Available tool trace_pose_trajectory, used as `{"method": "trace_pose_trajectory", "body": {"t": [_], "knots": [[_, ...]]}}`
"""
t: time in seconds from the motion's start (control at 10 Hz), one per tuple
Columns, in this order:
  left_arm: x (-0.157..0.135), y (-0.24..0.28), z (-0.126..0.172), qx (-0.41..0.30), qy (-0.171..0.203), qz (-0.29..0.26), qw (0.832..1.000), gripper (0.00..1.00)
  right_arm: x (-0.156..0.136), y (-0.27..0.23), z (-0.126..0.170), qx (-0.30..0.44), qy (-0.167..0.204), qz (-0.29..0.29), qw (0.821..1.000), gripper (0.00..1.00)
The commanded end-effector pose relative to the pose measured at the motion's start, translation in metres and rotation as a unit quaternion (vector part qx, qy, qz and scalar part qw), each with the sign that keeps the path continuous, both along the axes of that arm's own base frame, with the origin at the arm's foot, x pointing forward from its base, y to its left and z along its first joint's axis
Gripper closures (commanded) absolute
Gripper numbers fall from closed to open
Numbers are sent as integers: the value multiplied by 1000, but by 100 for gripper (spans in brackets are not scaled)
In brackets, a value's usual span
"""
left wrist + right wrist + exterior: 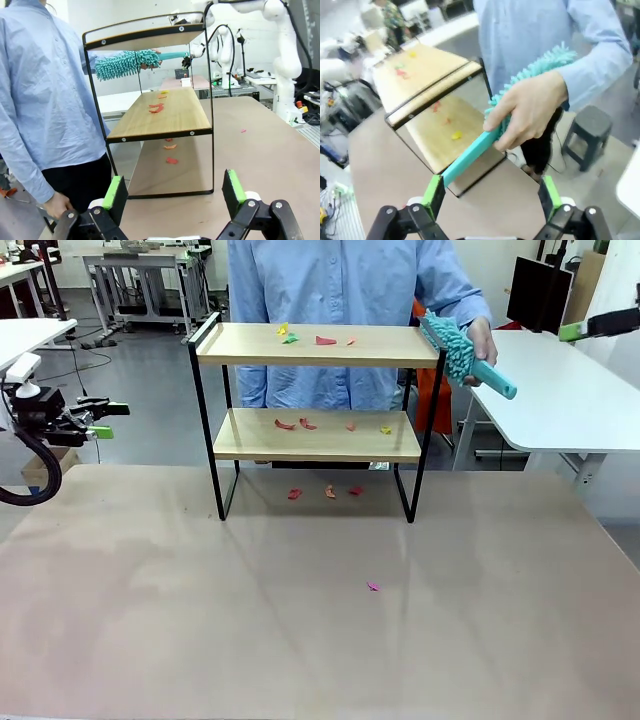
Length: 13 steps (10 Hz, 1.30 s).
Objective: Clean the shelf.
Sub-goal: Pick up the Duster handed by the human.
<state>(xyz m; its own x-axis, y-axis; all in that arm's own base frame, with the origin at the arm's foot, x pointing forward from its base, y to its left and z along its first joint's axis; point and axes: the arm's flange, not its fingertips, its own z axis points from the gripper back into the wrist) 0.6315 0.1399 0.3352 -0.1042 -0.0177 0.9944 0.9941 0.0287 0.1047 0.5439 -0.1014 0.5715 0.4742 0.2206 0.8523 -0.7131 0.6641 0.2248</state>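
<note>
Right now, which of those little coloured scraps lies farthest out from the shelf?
The magenta scrap, alone on the open table in front of the shelf. The other scraps lie on its two boards or just beneath it.

Bright, even and flat, lit from above to judge by the shadows. In the front view, sharp from edge to edge; faint, soft-edged shadows below the shelf on the brown surface, with a pale, dull sheen across its middle. In the left wrist view, clear too, yet bent by the wide lens: black frame posts bowed, green pads at the bottom edge large and slightly soft, pale wall behind very bright. In the right wrist view, smeared and soft all over, the person's hand and the teal duster without crisp outlines, upper left corner washed pale.
</note>
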Motion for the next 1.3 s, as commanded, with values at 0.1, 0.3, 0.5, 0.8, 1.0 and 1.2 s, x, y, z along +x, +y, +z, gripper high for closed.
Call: {"method": "trace_pose_trajectory", "body": {"t": [0.1, 0.3, 0.5, 0.8, 1.0, 1.2], "knots": [[0, 0, 2, 5, -3, -2, 1000, 0, 0, 0, 0, 0, 0, 0, 1000, 0], [0, 0, 2, 5, -3, -2, 1000, 0, 0, 0, 0, 0, 0, 0, 1000, 0], [0, 0, 2, 5, -3, -2, 1000, 0, -5, 7, 0, -20, 12, -14, 1000, 0], [0, 0, 2, 5, -3, -2, 1000, 0, -12, 87, 38, -58, 73, -155, 984, 0], [0, 0, 2, 5, -3, -2, 1000, 0, -9, 130, 41, -64, 134, -185, 971, 0], [0, 0, 2, 5, -3, -2, 1000, 0, -1, 161, 37, -73, 158, -185, 967, 0]]}}
